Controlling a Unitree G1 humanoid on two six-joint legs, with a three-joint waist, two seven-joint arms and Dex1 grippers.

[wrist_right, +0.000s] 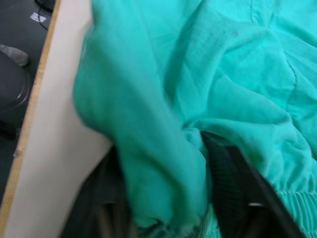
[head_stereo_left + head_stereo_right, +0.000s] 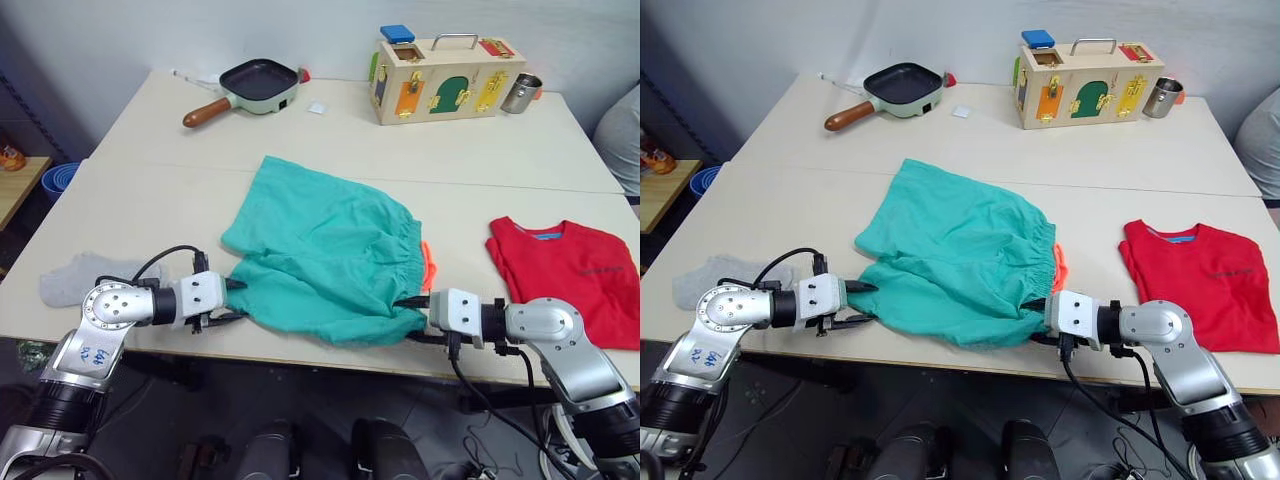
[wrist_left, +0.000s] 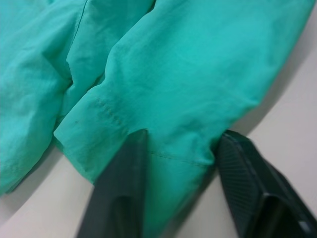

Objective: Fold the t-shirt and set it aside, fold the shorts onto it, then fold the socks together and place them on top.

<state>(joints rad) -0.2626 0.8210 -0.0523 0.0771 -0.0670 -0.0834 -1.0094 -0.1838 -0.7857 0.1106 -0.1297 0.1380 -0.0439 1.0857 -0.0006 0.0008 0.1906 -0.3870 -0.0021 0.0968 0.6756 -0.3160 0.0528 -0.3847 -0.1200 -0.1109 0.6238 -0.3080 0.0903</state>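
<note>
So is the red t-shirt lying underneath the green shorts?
No, the t-shirt lies apart on the table, beside the shorts.

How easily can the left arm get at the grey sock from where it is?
Probably yes: the sock lies bare on the table just beside the left gripper, but that gripper straddles a hem of the shorts.

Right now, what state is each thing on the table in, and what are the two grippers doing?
Teal-green fabric shorts: spread out, rumpled, not yet folded, at the table's near edge.
Bright red cotton t-shirt: folded, lying flat to the right of the shorts.
Light grey knit sock: lying loose on the left, not folded.
Left gripper: fingers apart around the shorts' hem.
Right gripper: at the shorts' waistband corner, cloth between its fingers.
</note>
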